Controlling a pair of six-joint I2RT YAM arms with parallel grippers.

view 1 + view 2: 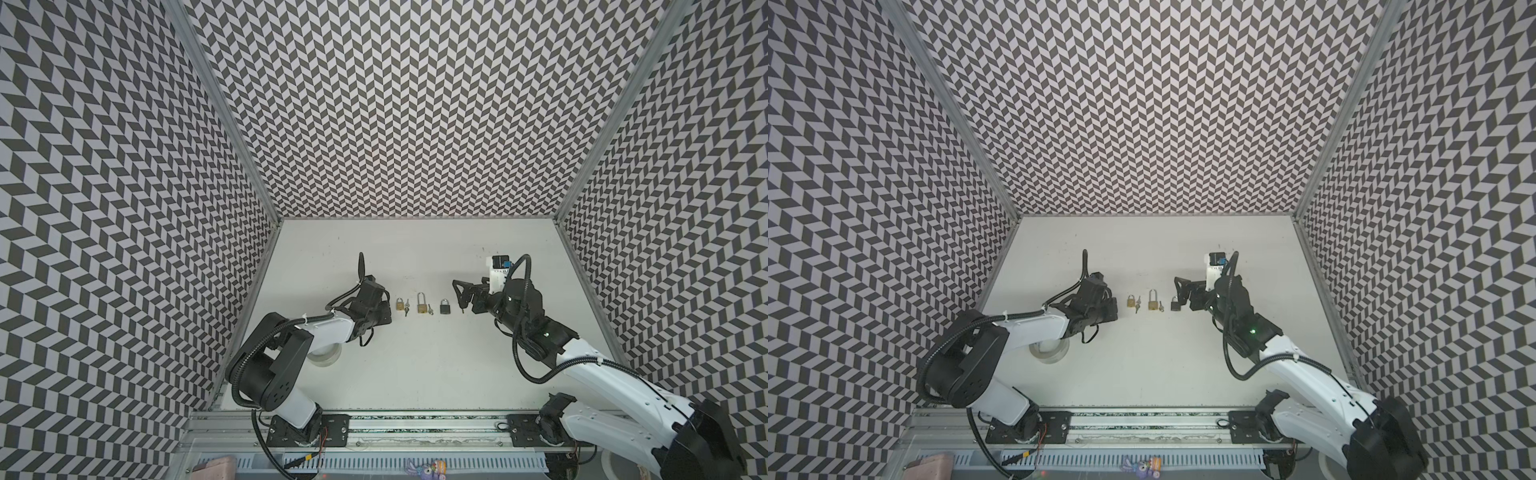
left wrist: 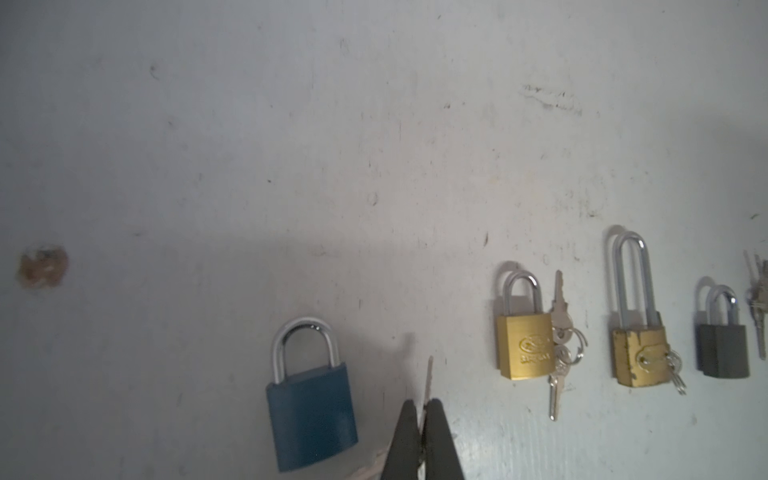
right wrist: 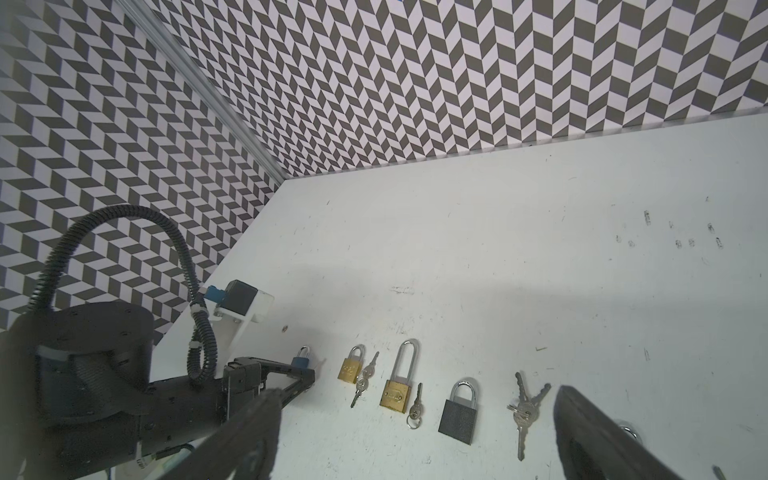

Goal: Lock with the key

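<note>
Beside blue padlock (image 2: 311, 411), left tool (image 2: 423, 406) clamped on key (image 2: 429, 374), right tool (image 1: 459, 296) apart, open table (image 2: 374, 124) behind

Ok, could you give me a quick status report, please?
Left fingers shut on key, beside blue padlock. Right fingers open, empty. Nothing between key and padlock.

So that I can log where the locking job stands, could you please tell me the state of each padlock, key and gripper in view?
blue padlock: shackle seated, lying flat.
small brass padlock: shackle seated.
long-shackle brass padlock: shackle seated.
grey padlock: shackle seated.
bunch of keys: lying loose, in no lock.
left gripper: shut on a key.
right gripper: open, empty.
</note>
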